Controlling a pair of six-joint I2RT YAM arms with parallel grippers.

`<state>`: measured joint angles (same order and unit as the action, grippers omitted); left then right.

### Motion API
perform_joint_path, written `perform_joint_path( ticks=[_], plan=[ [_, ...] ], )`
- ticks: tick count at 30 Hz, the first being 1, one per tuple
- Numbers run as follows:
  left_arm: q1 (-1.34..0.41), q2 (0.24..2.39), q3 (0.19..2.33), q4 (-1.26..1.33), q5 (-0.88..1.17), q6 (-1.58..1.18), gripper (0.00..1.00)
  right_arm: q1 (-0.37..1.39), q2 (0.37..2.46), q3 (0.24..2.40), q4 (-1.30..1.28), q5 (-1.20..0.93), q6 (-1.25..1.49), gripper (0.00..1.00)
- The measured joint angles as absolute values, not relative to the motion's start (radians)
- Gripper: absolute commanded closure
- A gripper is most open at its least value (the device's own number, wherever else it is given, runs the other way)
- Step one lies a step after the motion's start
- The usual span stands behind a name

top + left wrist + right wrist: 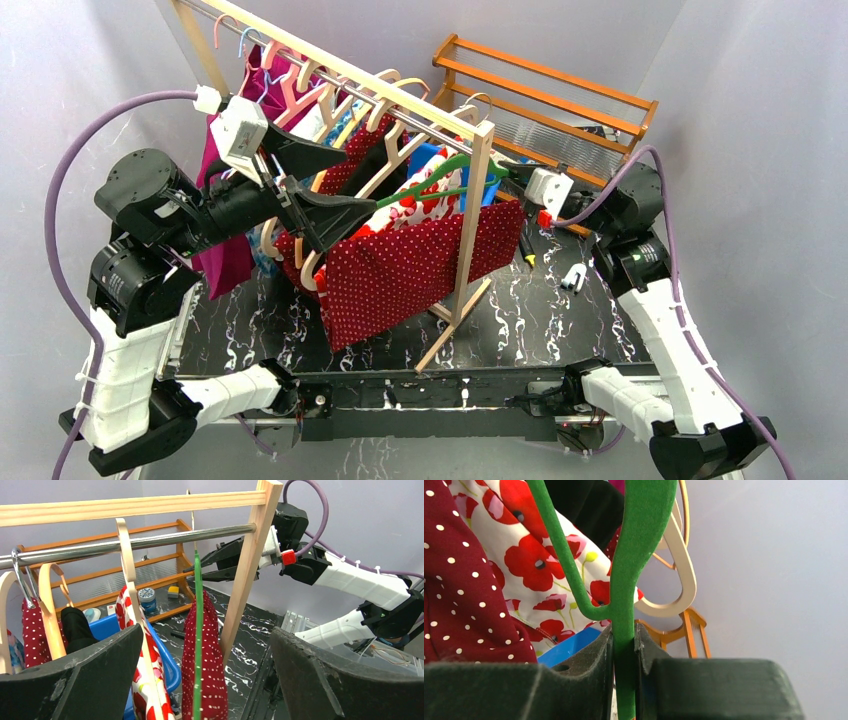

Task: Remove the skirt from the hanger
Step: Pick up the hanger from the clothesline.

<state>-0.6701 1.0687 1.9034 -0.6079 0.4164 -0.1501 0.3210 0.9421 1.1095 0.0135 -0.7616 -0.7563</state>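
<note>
**Skirt off the rail, right gripper clamped on its hanger**

Black white-veined marble-patterned table (540,320) lies under everything, and on it stands the pale wooden clothes rack with a steel rail (478,200), running diagonally away from my bases and crowded with hangers and garments. An orange slatted wooden shelf (560,100) sits behind it at the far right.

The dark red skirt with white polka dots (410,265) is the outermost garment at the near end of the rack, beside the upright post. It hangs from the flocked green hanger (440,180), whose hook is off the rail, and its hem stays above the tabletop.

My left gripper (350,182) reaches in from the left at the skirt's upper edge. Its jaws are spread wide; in the left wrist view the skirt and hanger show between them, further off. I cannot tell whether either finger touches cloth.

My right gripper (624,645) comes in from the post side, and its two black fingers are pressed tight on the green hanger's thin arm, just below where it forks.

Right behind the skirt hangs a white fabric printed with red poppies (539,565), and beyond it a cream plastic hanger (681,575).
</note>
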Motion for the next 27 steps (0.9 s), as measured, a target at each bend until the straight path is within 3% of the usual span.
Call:
perform_joint_path(
  ticks=[27],
  plan=[
    [-0.670, 1.022, 1.872, -0.524, 0.230, -0.256, 0.02, 0.321, 0.726, 1.016, -0.147, -0.428, -0.738, 1.00]
  ],
)
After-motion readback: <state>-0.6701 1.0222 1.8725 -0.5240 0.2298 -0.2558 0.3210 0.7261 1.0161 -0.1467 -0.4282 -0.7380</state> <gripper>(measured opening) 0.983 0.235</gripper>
